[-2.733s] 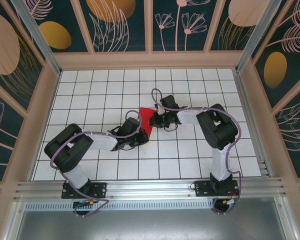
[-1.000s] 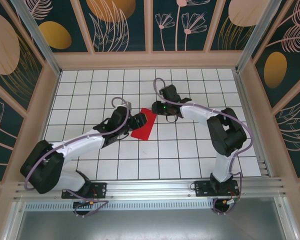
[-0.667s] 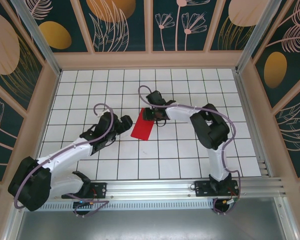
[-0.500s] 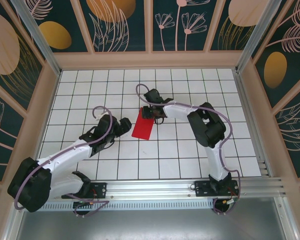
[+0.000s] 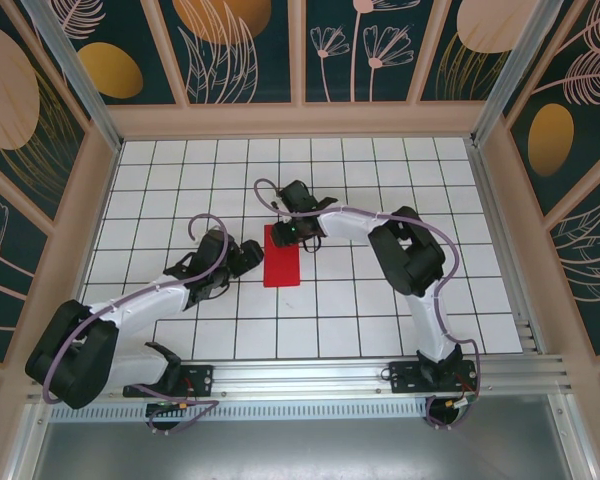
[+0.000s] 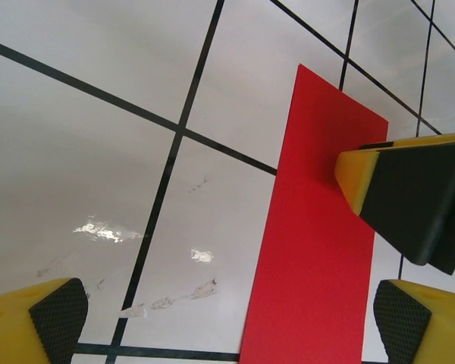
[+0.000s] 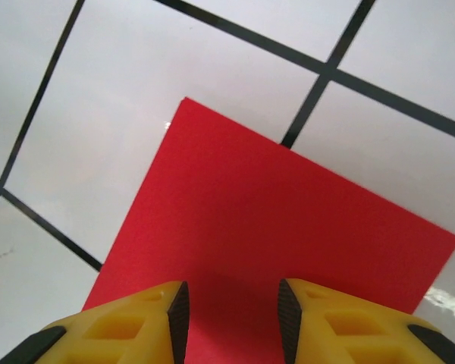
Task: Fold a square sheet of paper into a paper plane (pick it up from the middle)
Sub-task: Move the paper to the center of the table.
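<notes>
The red sheet of paper (image 5: pixel 282 258) lies flat on the white grid table as a narrow rectangle about one tile wide and two long. My left gripper (image 5: pixel 252 252) stands open just left of it, apart from it. In the left wrist view the paper (image 6: pixel 318 250) runs up between my wide-apart left fingertips (image 6: pixel 57 322). My right gripper (image 5: pixel 286 232) is low over the paper's far end. In the right wrist view its jaws stand partly apart (image 7: pixel 229 318) over the red paper (image 7: pixel 273 212), with nothing gripped between them. One right finger (image 6: pixel 409 193) reaches over the paper's far right edge.
The white tiled table (image 5: pixel 380 300) is boxed in by wooden walls (image 5: pixel 98 200) on the left, back and right. An aluminium rail (image 5: pixel 300 375) runs along the near edge by the arm bases. Both arms' cables loop above the table near the paper.
My left gripper has opened, let go of the paper and drawn back to the left. The paper has turned to lie straight along the grid. My right gripper has slid left onto its far end.
</notes>
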`<action>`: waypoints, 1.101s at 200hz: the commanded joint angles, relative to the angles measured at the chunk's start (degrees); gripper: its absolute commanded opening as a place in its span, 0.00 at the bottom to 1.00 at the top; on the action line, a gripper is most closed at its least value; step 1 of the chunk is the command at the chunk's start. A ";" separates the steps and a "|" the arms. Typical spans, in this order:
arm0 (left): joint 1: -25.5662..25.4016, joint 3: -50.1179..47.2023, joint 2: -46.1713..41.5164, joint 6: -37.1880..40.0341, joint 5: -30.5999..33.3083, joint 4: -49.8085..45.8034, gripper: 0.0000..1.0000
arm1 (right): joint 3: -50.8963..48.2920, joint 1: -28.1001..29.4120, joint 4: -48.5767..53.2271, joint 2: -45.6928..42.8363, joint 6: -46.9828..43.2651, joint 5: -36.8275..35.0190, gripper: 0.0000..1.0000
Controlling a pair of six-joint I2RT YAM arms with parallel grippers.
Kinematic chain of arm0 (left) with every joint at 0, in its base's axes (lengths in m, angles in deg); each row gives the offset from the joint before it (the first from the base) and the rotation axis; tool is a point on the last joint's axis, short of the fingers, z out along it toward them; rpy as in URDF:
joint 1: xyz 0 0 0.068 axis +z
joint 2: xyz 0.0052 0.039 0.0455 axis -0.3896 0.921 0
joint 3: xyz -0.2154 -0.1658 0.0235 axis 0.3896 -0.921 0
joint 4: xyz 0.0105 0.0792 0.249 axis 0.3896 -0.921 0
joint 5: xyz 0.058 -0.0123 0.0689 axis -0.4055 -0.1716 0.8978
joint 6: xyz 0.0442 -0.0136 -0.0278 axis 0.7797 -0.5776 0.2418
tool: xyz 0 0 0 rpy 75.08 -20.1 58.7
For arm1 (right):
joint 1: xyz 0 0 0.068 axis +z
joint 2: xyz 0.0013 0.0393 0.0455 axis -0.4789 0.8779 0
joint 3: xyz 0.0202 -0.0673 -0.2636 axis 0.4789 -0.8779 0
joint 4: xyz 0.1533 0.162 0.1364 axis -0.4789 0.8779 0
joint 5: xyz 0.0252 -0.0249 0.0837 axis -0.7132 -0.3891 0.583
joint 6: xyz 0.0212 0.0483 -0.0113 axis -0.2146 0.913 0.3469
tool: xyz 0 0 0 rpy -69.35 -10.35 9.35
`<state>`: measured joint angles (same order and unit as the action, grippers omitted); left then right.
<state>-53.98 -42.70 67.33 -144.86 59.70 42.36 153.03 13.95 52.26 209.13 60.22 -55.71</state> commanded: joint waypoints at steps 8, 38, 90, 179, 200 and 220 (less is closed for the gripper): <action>0.37 -1.40 -1.52 -1.69 -1.12 2.79 0.99 | -0.18 0.53 2.63 -3.80 8.73 -2.12 0.37; 0.46 -3.88 -3.26 -2.84 -1.29 4.04 0.99 | -4.86 2.63 4.56 -6.48 12.58 -0.20 0.31; 0.46 -5.48 -2.77 -2.84 -2.47 6.76 0.99 | -12.72 5.93 3.04 -9.28 19.19 1.48 0.25; 0.47 -6.40 -3.80 -3.30 -3.73 6.40 0.94 | -11.10 6.26 -4.18 -9.36 21.82 5.92 0.25; 0.46 -6.57 -4.32 -3.66 -3.61 5.97 0.91 | -11.33 4.25 -4.67 -11.56 20.78 4.20 0.25; 0.54 -6.30 -3.94 -4.07 -4.81 6.66 0.87 | -11.08 2.35 -4.07 -11.02 19.65 2.85 0.25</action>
<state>-53.93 -48.56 64.01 -148.03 56.05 48.33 140.27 18.69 48.78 200.39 80.96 -50.42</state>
